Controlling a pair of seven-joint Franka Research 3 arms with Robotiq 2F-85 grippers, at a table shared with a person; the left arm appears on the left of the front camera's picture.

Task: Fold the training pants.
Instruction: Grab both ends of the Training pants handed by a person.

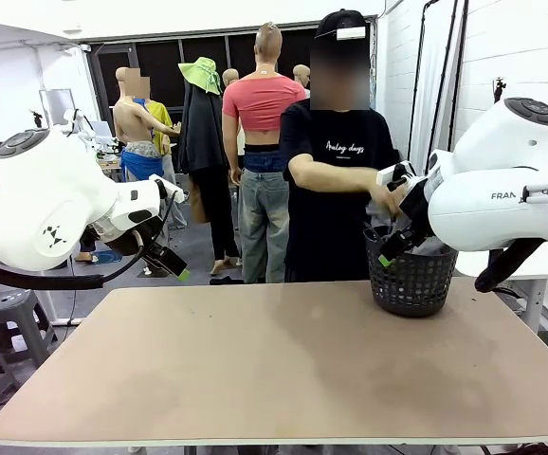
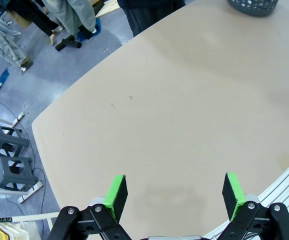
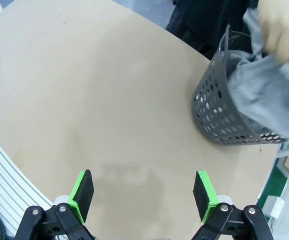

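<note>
Saw green-padded fingers (image 2: 116,196) of left gripper (image 2: 174,197) spread wide above bare board, nothing between them. Found right gripper (image 3: 144,196) likewise wide and empty.

Noted broad beige round-cornered table (image 1: 274,360), bare except toward 2 o'clock. Noted bulky white left arm (image 1: 46,209) raised at 9 o'clock and matching white right arm (image 1: 511,180) at 3 o'clock. Noted person in black T-shirt (image 1: 336,171) standing at 12 o'clock, beyond the far edge. Spotted black perforated round basket (image 3: 219,105) at 2 o'clock in right wrist view, with light grey soft jersey training pants (image 3: 269,95) bunched inside and spilling over the rim. Caught person's hand (image 3: 284,30) gripping a fold of that cloth, near 1 o'clock.

Judged pants not yet laid out and folding not begun. Judged it best to hold both grippers high and off the middle during unloading, then to wait for flat cloth, legs together. After that, best to pinch matching edges with both pairs of fingers at once and carry them over evenly and low, without dragging. Could not tell waistband from hems in the bundle.

Counted one table, two arms, one person, one basket, one pair of pants, one hand at the cloth, two grippers, four fingers.
</note>
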